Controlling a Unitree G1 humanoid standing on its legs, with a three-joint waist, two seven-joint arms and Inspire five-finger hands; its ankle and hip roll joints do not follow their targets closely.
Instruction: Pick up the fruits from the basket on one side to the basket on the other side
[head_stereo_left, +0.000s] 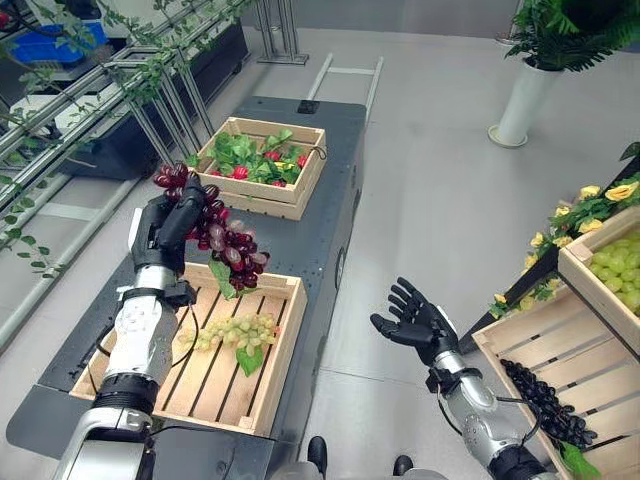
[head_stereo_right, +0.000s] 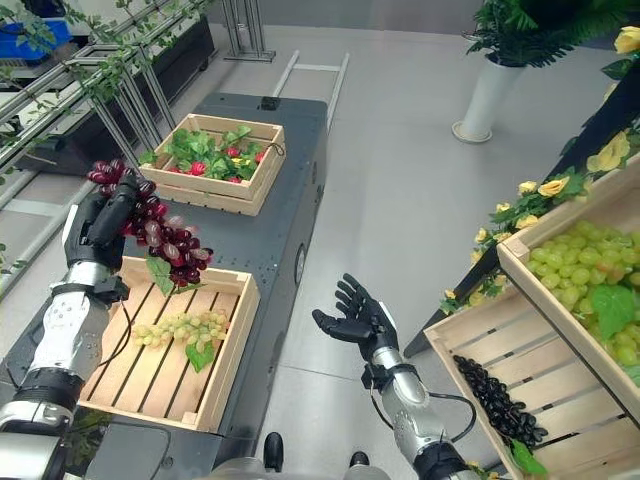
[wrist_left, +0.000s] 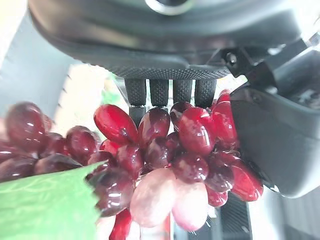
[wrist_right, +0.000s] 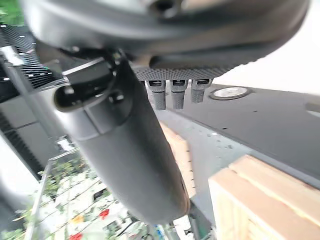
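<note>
A shallow slatted wooden crate (head_stereo_left: 272, 355) is seen nearest the camera, at the near end of a dark grey platform (head_stereo_left: 322, 190). A bunch of pale green grapes with a green leaf (head_stereo_left: 232, 333) lies on the slats inside it. Above the far edge of this crate, a bunch of dark red grapes (head_stereo_left: 222, 238) is held in the air by the left hand (head_stereo_left: 165, 225), whose dark fingers and thumb are curled round the upper part of the bunch; the lower part hangs down toward the crate with a green leaf attached. In the left wrist view the red grapes (wrist_left: 170, 150) are pressed against the fingers (wrist_left: 160, 92), with the thumb closed against them from the side.

At the far end of the platform a second slatted wooden crate (head_stereo_left: 300, 188) is placed, holding green leaves and small red fruits (head_stereo_left: 255, 160).

The right hand (head_stereo_left: 412, 321) is held over the grey floor between the platform and a tiered wooden display stand (head_stereo_left: 540, 345), palm up, with fingers spread and holding nothing. A heap of black grapes (head_stereo_left: 545, 402) rests on the stand's lower shelf, green grapes (head_stereo_right: 580, 280) lie in its upper crate, and yellow flowers (head_stereo_left: 595, 195) trim its edge. A white vase with a green plant (head_stereo_left: 525, 100) stands on the floor further away.
</note>
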